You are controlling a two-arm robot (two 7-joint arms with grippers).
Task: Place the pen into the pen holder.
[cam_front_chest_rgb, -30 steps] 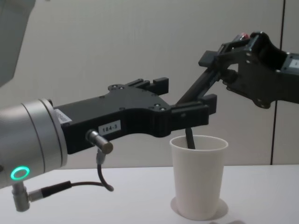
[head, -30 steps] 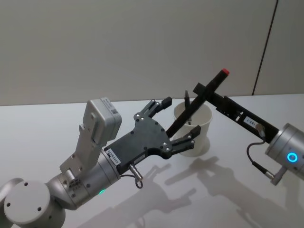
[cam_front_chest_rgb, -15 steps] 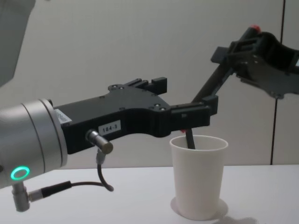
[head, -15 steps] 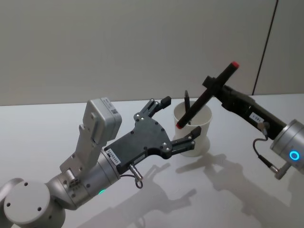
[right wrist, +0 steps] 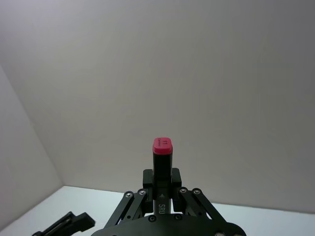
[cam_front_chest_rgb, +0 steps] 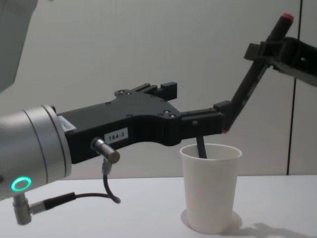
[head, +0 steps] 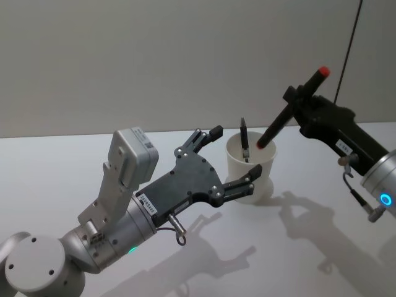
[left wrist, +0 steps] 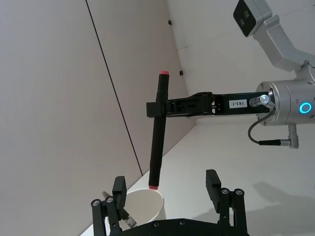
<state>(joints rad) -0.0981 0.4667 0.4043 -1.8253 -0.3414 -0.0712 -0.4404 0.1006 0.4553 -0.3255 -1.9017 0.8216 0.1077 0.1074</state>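
The pen [head: 289, 108] is black with red ends, and my right gripper [head: 298, 99] is shut on its upper half. It hangs tilted, its lower tip just above the mouth of the pen holder [head: 252, 176], a white paper cup on the table. In the chest view the pen [cam_front_chest_rgb: 251, 75] slants down toward the cup [cam_front_chest_rgb: 210, 186], with its tip a little above the rim. Another dark pen [head: 244, 141] stands inside the cup. My left gripper [head: 230, 158] is open, its fingers above and to the left of the cup without touching it.
The white table [head: 309, 247] spreads around the cup, with bare room in front and to the right. A plain wall [head: 154, 55] stands close behind. My left arm's grey body [head: 117, 204] fills the near left of the table.
My right gripper has risen and drawn back to the right with the pen, which now stands steeper, its lower tip moved to the right above the cup. The left arm has not moved.
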